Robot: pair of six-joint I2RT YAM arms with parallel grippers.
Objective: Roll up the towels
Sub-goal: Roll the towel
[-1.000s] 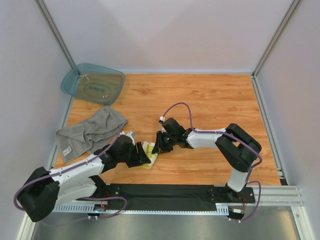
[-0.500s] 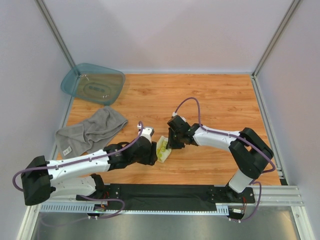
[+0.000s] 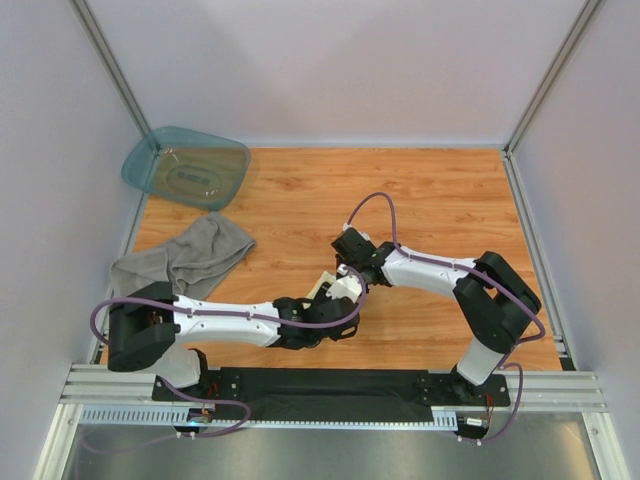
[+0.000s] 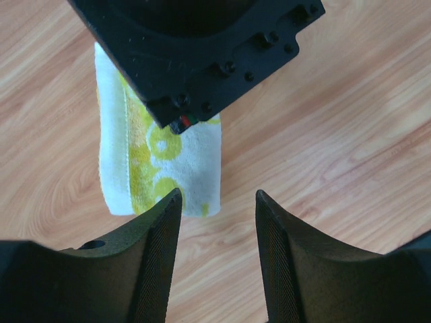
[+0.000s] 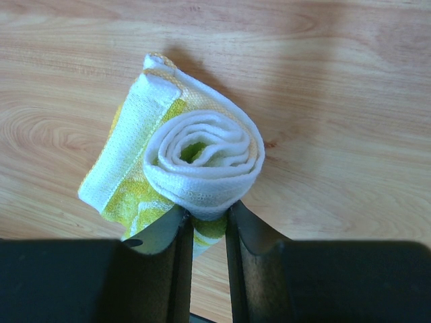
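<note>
Right gripper (image 5: 207, 217): my fingers clamp the partly rolled yellow-and-white cloth (image 5: 202, 158) — black body overhanging it. Left gripper (image 4: 217, 202): fingers apart, empty. Grey towel (image 3: 190, 255) left; teal tub (image 3: 185, 168) far left.

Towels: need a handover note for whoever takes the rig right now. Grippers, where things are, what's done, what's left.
Right gripper: shut on the yellow-and-white cloth, pinching one end of the roll.
Left gripper: open, empty, at the cloth's other end.
Grey towel: crumpled at the left, near the teal tub.
Done: small cloth partly rolled, the rest still flat.
Left: finish rolling and release it, then roll the grey towel.
</note>
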